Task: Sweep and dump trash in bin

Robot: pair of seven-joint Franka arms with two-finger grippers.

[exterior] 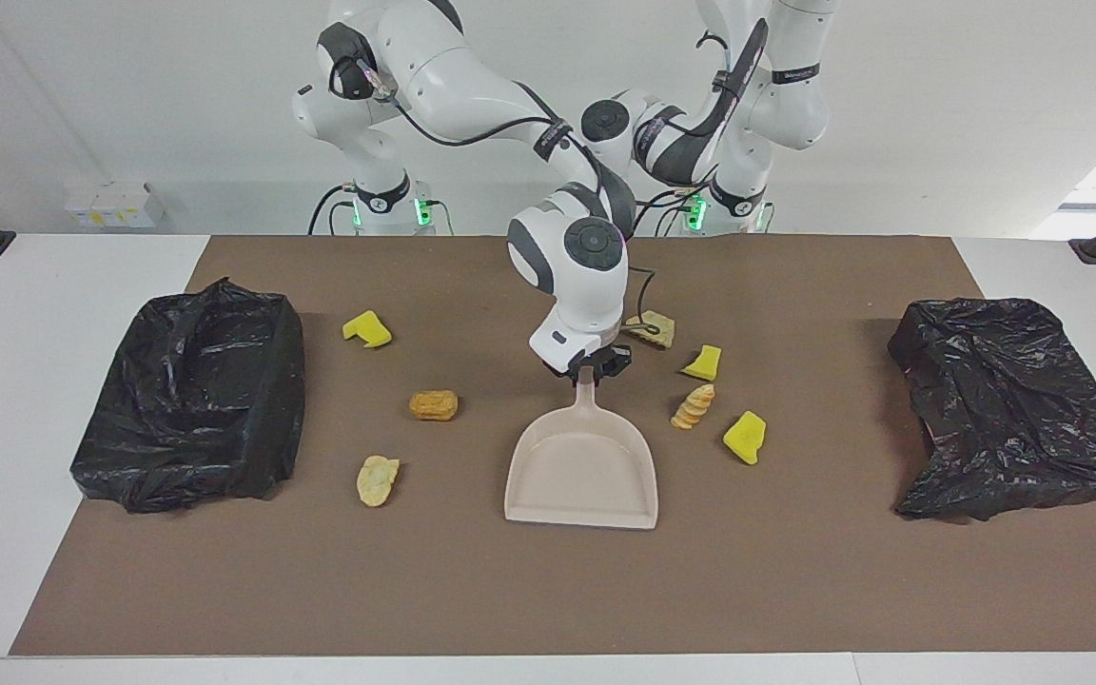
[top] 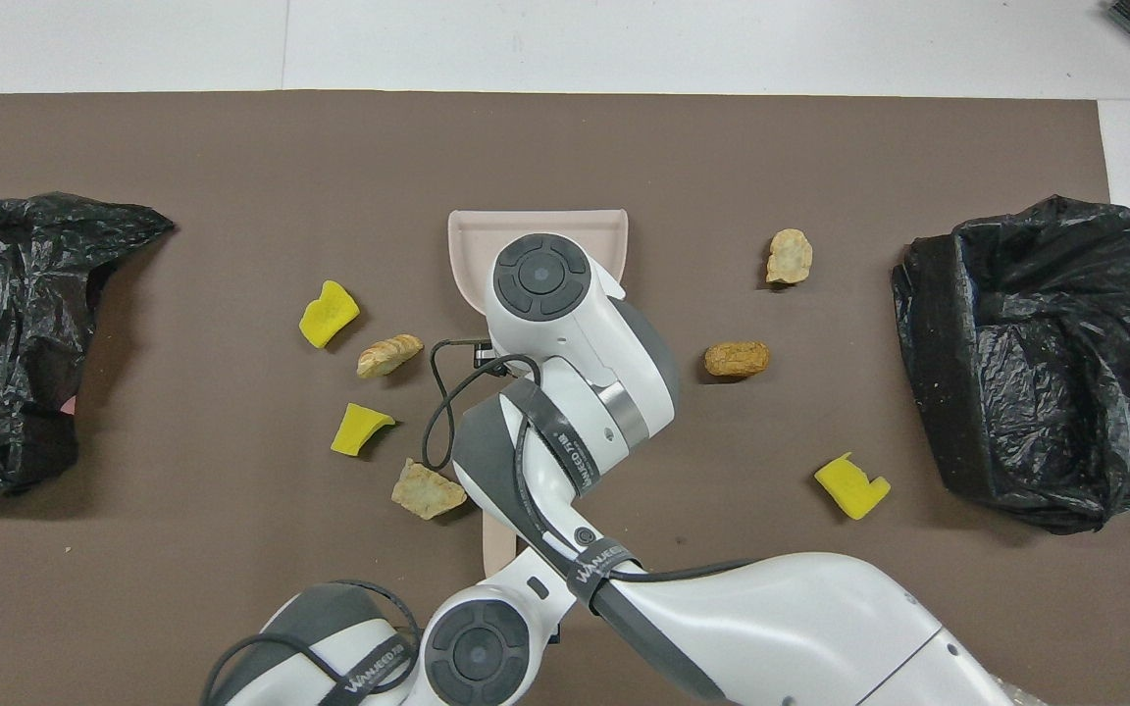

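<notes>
A beige dustpan (exterior: 581,471) lies in the middle of the brown mat, its mouth turned away from the robots. My right gripper (exterior: 589,369) is shut on the tip of its handle (exterior: 586,388); in the overhead view the right wrist covers that grip. Several trash scraps lie around the dustpan (top: 536,227): yellow sponge chunks (exterior: 745,438) (exterior: 703,362) (exterior: 367,328) and tan pieces (exterior: 434,404) (exterior: 377,479) (exterior: 694,406) (exterior: 653,328). My left gripper hides under its own wrist (top: 477,647); a beige brush end (top: 499,544) pokes out beside it.
Two black-bagged bins stand on the mat: one (exterior: 191,390) at the right arm's end with its top open, the other (exterior: 1014,409) at the left arm's end. The right forearm (top: 771,618) crosses the mat's edge nearest the robots.
</notes>
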